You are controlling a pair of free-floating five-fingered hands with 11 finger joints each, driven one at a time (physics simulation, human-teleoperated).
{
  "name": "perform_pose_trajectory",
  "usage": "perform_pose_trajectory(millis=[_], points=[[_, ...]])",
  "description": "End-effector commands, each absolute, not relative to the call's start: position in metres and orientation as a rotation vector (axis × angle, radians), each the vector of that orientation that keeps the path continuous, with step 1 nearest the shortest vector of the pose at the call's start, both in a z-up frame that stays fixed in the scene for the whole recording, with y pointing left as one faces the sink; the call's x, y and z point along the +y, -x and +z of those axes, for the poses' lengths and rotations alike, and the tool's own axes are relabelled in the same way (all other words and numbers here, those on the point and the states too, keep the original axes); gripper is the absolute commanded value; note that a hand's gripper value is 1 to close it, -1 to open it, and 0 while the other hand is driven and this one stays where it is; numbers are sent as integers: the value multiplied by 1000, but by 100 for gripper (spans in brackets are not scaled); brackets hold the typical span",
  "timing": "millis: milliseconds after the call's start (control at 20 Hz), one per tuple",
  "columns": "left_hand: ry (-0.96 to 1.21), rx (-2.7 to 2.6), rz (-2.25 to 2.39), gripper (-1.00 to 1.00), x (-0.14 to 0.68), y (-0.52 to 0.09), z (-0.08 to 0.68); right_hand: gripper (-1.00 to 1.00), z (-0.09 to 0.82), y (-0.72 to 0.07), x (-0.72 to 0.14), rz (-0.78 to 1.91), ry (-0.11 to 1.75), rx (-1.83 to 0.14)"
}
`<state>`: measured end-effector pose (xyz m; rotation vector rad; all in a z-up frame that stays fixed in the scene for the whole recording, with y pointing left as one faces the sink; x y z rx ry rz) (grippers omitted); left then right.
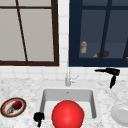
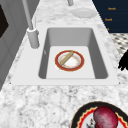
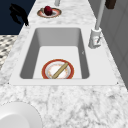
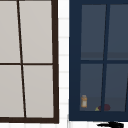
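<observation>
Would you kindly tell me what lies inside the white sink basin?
Inside the white sink basin lies a red-rimmed round plate with a tan stick-like utensil across it. In the front view a big red ball covers the basin's floor.

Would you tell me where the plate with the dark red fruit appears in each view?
Front view: the plate sits on the counter at lower left, left of the sink.
Left side view: bottom right corner, nearest the camera.
Right side view: top, beyond the sink's far end.
Shared landmark: the faucet behind the sink.
</observation>
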<state>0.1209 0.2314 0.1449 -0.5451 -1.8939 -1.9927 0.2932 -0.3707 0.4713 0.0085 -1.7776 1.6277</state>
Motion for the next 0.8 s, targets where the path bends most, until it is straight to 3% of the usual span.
perform_pose_trajectory(millis=[0,750], points=[[545,-1894,-1993,0,231,-121,145,-100,469,-293,-369,1571,142,-1755],[545,-1894,-1993,0,231,-121,145,-100,426,-320,-309,1593,294,-1582]])
